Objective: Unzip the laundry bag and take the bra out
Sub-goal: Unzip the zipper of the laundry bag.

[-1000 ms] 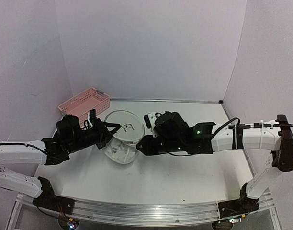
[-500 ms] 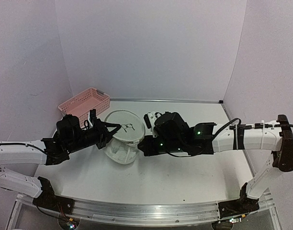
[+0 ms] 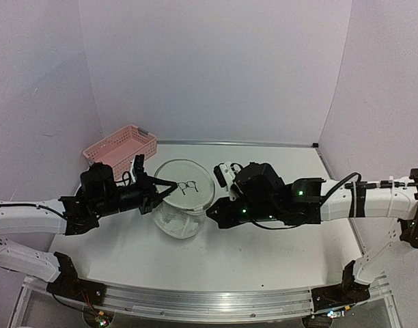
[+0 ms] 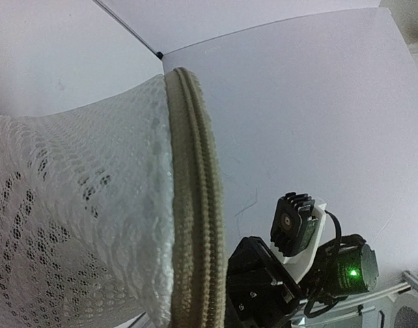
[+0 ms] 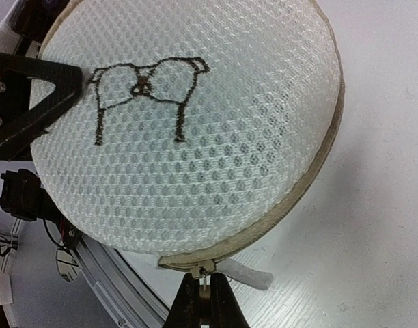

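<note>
the laundry bag (image 3: pixel 185 193) is held up off the table (image 3: pixel 277 263) between the two arms, tilted so its round mesh face with the black logo (image 5: pixel 144 89) is turned toward the right wrist camera. the bra cannot be made out through the mesh. the zip rim (image 4: pixel 195 205) runs all the way round the case as a tan band, and it looks closed along the stretch in view. the zip pull (image 5: pixel 207 281) sits at the edge of the rim nearest the right arm, directly at the tips of the right gripper (image 5: pixel 207 295), whose fingers are pinched tight on it. from there the track curves away along the rim on both sides, so the pull probably has to be dragged along the curve rather than straight out from the bag. on the far side of the disc, the left gripper (image 3: pixel 162 186) is closed down and appears to pinch the mesh face beside the logo, bracing the case roughly opposite the pull. the right arm is plainly the one placed to work the zip.
</note>
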You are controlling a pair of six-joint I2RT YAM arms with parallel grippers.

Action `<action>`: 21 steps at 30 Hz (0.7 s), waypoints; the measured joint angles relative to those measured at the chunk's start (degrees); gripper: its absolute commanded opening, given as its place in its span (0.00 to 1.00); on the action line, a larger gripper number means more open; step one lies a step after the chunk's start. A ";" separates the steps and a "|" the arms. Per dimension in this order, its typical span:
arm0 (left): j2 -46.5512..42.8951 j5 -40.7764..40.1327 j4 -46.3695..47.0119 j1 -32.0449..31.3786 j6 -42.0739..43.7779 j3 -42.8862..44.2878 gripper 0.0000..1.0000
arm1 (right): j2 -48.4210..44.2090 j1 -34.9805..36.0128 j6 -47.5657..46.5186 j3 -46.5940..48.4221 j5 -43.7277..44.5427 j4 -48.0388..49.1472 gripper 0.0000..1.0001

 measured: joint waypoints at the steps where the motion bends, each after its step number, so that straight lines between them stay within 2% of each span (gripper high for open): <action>1: 0.00 0.85 -0.07 0.00 0.61 0.28 0.00 | -0.35 0.00 -0.20 -0.37 -0.04 -0.26 0.00; 21: 1.49 20.13 -1.07 0.24 13.86 5.77 0.00 | -7.80 -0.07 -7.58 -3.13 0.13 -7.91 0.00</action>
